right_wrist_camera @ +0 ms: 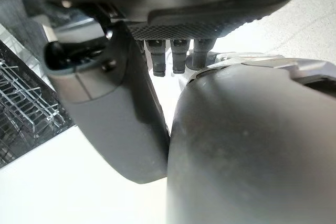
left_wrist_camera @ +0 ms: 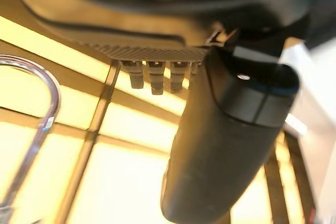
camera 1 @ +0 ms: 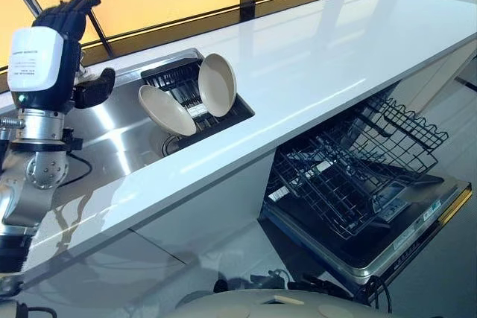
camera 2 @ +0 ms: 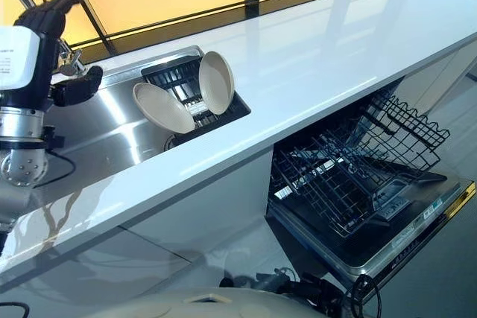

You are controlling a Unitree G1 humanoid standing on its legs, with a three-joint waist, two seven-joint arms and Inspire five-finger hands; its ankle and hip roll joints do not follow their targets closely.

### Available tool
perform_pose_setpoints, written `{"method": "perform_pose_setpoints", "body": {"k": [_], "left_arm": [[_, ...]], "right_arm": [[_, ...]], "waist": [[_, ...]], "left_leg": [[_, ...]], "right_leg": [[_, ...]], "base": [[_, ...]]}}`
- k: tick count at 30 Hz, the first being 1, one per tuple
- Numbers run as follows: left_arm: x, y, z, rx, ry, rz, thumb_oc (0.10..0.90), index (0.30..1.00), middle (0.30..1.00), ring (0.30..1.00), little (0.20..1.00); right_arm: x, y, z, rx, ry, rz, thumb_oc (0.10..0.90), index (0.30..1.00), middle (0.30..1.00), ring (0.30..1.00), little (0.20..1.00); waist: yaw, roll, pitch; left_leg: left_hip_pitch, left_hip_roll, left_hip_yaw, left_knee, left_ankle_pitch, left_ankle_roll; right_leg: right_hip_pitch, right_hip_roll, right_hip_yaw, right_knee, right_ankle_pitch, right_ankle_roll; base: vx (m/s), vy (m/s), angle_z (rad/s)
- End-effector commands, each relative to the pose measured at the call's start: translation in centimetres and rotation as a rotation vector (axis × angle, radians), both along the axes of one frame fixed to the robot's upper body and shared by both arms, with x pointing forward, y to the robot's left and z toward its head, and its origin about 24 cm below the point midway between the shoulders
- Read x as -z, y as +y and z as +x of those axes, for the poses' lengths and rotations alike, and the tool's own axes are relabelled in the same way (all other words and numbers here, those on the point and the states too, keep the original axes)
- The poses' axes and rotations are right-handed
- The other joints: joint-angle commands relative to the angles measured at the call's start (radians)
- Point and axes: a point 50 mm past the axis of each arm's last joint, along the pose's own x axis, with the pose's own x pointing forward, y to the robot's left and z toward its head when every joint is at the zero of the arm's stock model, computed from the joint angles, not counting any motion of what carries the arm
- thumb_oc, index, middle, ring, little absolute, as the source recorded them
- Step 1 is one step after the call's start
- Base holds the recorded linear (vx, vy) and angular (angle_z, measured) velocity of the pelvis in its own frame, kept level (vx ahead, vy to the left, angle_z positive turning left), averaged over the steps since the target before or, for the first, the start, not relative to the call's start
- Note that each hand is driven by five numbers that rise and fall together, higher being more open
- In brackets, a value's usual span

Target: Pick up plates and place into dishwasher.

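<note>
Left hand [camera 1: 63, 35] open (empty), above sink [camera 1: 112, 139].

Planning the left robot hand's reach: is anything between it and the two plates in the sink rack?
Nothing visible. The left robot hand is raised over the sink's left side, empty, with bare steel basin between it and the plates.
</note>
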Motion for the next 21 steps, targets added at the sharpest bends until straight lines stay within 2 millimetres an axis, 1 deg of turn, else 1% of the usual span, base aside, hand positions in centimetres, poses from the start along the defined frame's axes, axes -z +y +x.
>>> {"method": "perform_pose_setpoints", "body": {"k": [1, 4, 7, 14, 18, 21], "left_arm": [[-5.6, 1.3, -0.1, -0.056, -0.119, 0.114, 0.8, 0.9, 0.9, 0.9, 0.9], [-5.3, 1.2, 0.5, -0.067, -0.048, 0.163, 0.8, 0.9, 0.9, 0.9, 0.9], [-5.5, 1.2, 1.3, -0.09, 0.052, 0.25, 0.8, 0.9, 0.9, 0.9, 0.9], [-6.1, 0.6, 2.9, -0.093, 0.169, 0.368, 0.8, 0.9, 0.9, 0.9, 0.9], [-5.7, 0.4, 3.6, -0.085, 0.219, 0.399, 0.8, 0.9, 0.9, 0.9, 0.9], [-5.1, 0.1, 4.0, -0.078, 0.261, 0.435, 0.8, 0.9, 0.9, 0.9, 0.9]], "right_arm": [[-0.2, -0.8, -0.2, -0.043, 0.033, -0.006, 0.8, 0.9, 0.9, 0.9, 0.9], [-0.3, -1.1, -0.1, -0.043, 0.033, -0.009, 0.8, 0.9, 0.9, 0.9, 0.9], [-0.4, -1.6, 0.0, -0.047, 0.04, -0.016, 0.8, 0.9, 0.9, 0.9, 0.9], [-0.6, -2.2, 0.0, -0.043, 0.048, -0.026, 0.8, 0.9, 0.9, 0.9, 0.9], [-0.6, -2.4, 0.0, -0.043, 0.053, -0.028, 0.8, 0.9, 0.9, 0.9, 0.9], [-0.7, -2.6, -0.2, -0.042, 0.058, -0.033, 0.8, 0.9, 0.9, 0.9, 0.9]], "waist": [[0.0, 0.052, 0.001], [-0.005, 0.056, 0.003], [-0.016, 0.062, 0.001], [-0.04, 0.07, 0.001], [-0.055, 0.07, 0.001], [-0.065, 0.07, 0.002]], "left_leg": [[0.033, -0.05, 0.083, 0.007, -0.134, 0.025], [0.035, -0.05, 0.085, 0.007, -0.134, 0.026], [0.038, -0.05, 0.093, 0.007, -0.135, 0.026], [0.042, -0.05, 0.11, 0.007, -0.137, 0.029], [0.045, -0.051, 0.122, 0.007, -0.14, 0.032], [0.048, -0.052, 0.127, 0.007, -0.142, 0.036]], "right_leg": [[-0.015, 0.079, 0.016, 0.08, -0.122, 0.008], [-0.015, 0.079, 0.019, 0.083, -0.122, 0.01], [-0.017, 0.078, 0.024, 0.085, -0.12, 0.015], [-0.023, 0.079, 0.044, 0.085, -0.111, 0.024], [-0.027, 0.081, 0.059, 0.087, -0.107, 0.029], [-0.031, 0.083, 0.071, 0.092, -0.107, 0.031]], "base": [[0.0, 0.0, 0.0], [0.0, 0.0, 0.0], [0.01, 0.01, 0.01], [0.02, 0.016, -0.03], [0.03, 0.031, -0.05], [0.04, 0.031, -0.06]]}}
